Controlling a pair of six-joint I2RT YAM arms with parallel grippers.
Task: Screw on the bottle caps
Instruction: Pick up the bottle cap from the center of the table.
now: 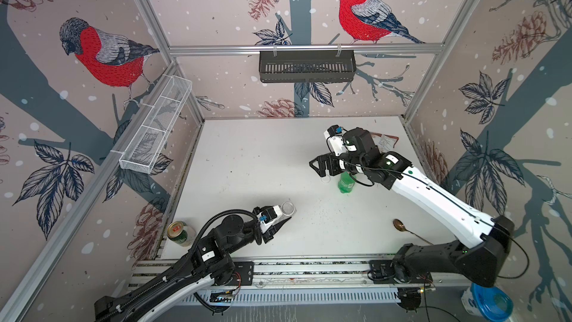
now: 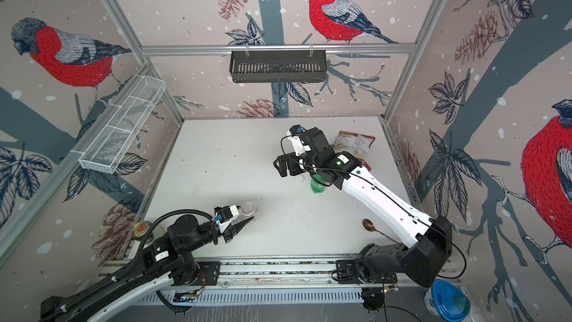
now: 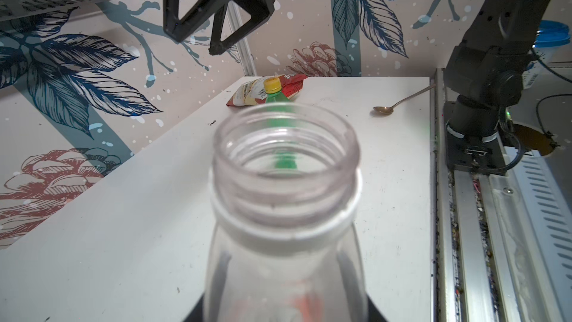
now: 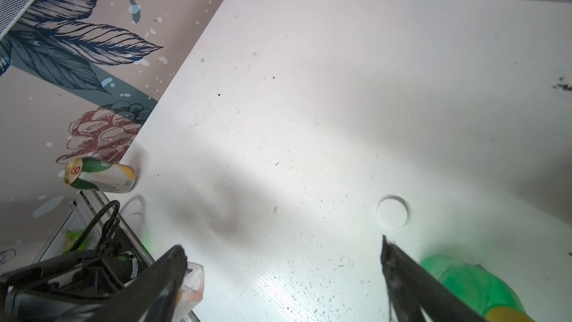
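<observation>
The left gripper (image 1: 283, 217) is clamped on the uncapped clear bottle (image 3: 286, 181) near the front left of the worktop (image 1: 247, 165). The right gripper (image 4: 282, 247) hangs with jaws wide apart and empty near the white cap (image 4: 392, 212). This cap lies flat on the worktop just beside the green bottle (image 1: 346, 182), which wears the orange-yellow cap (image 3: 272, 85).

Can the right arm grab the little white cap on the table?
Probably yes: the right gripper is open, the white cap lies uncovered just ahead of it, and the green bottle stands beside, not between.
</observation>
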